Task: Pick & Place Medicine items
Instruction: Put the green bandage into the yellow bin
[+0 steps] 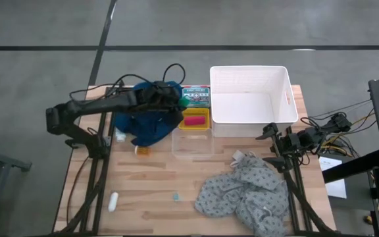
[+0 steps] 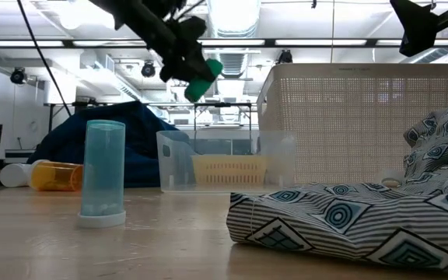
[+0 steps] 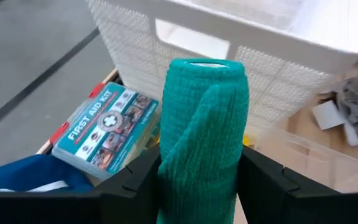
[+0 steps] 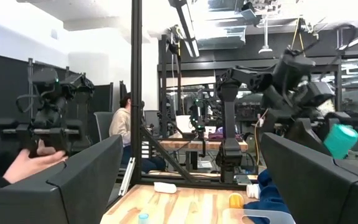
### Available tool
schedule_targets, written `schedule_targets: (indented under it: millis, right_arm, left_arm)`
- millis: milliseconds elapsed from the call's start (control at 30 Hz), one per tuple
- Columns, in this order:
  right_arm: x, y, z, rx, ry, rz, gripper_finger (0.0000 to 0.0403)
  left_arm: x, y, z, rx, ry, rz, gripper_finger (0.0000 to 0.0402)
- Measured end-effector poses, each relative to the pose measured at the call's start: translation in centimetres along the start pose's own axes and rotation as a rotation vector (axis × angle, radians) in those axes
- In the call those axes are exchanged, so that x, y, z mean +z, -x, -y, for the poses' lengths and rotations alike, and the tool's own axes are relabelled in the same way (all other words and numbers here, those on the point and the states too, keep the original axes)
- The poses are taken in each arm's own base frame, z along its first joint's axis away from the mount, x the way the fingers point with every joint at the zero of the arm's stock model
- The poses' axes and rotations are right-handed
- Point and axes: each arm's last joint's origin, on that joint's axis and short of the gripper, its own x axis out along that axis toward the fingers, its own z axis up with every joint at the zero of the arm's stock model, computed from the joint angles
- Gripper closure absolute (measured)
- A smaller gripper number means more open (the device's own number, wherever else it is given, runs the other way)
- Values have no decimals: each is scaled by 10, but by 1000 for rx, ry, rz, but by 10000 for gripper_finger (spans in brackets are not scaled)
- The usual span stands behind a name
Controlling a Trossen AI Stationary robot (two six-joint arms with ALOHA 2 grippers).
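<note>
My left gripper (image 1: 180,103) is shut on a green roll of wrap (image 3: 204,137), held in the air over the dark blue cloth's (image 1: 147,122) right edge, beside the first aid kit (image 1: 197,96). In the low view the green roll (image 2: 203,78) hangs above the clear tub (image 2: 224,159). A blue tube (image 2: 103,173) stands upright on the table, an orange bottle (image 2: 57,176) lies on its side, and a white tube (image 1: 112,201) lies near the front left. My right gripper (image 4: 194,180) waits open at the right, tipped upward. My left gripper pinches the green roll by its two long sides (image 3: 166,168) between its two fingers (image 3: 135,183). The roll lies across the fingers and its upper end (image 3: 205,63) sticks up from between them. The fingers slant downward from the table's left. The roll is lifted clear of everything.
A white mesh basket (image 1: 250,95) stands at the far right. A yellow tray with a pink item (image 1: 194,120) and the clear tub (image 1: 193,143) sit beside it. The grey dotted cloth (image 1: 249,191) covers the near right. A person (image 4: 126,124) sits beyond the table.
</note>
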Motion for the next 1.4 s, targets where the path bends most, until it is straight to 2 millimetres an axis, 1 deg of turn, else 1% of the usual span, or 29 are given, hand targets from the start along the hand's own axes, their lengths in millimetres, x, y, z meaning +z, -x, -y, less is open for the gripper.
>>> schedule_targets:
  millis: [67, 167, 367, 567, 733, 833, 1033, 1400]
  right_arm:
    - [0, 0, 0, 0, 0, 0, 23]
    - [0, 0, 0, 0, 0, 0, 23]
    - [0, 0, 0, -1, 0, 0, 23]
    - [0, 0, 0, -1, 0, 0, 23]
    - [0, 0, 0, -1, 0, 0, 23]
    - [0, 0, 0, -1, 0, 0, 23]
    - [0, 0, 0, -1, 0, 0, 23]
    - [0, 0, 0, 0, 0, 0, 23]
  left_arm:
    - [0, -4, -2, -30, 5, -11, 227]
    - [6, -10, 0, -68, -14, -8, 227]
    - [16, -31, 3, -101, -43, -57, 227]
    - [20, -61, 4, -101, -39, -218, 227]
    - [22, -79, 5, -97, -50, -319, 227]
    - [20, -83, 5, -99, -78, -332, 227]
    - [16, -84, 4, -100, -116, -345, 227]
    - [-14, -94, 1, -94, -114, -421, 227]
